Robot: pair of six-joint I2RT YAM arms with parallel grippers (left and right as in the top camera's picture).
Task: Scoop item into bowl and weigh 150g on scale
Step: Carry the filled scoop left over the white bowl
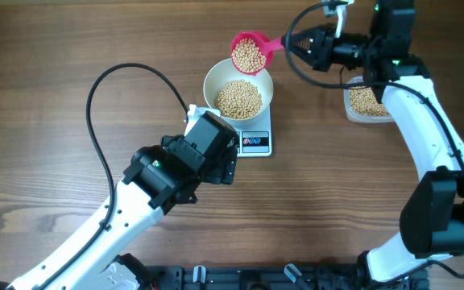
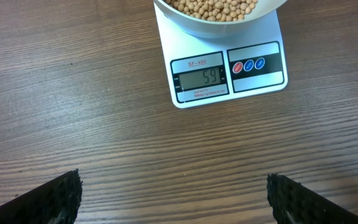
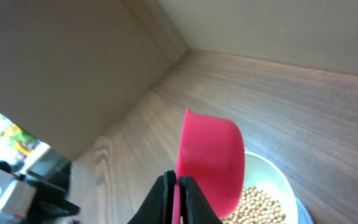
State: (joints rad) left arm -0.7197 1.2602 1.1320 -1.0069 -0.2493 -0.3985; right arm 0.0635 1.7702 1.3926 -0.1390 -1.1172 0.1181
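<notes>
Nearest the lens, finds the left end effector (image 2: 174, 200) spread wide and empty above the table (image 2: 73, 93), facing the scale (image 2: 229, 89). Shows what looks like 59 on the display (image 2: 199, 78), beneath a white bowl (image 1: 213, 80) part-filled with beans (image 1: 238, 98). Catches the right end effector (image 3: 178, 186) pinching the handle of a pink scoop (image 1: 248, 52), loaded and poised over the bowl's far rim. Calls for a slow tilt: trickling beans in small doses, pausing for the display to settle, staying clear of the rim.

wood-grain table (image 1: 39, 48) w/ plain beige wall (image 3: 67, 56) behind, bright patch (image 3: 5, 134) left.
</notes>
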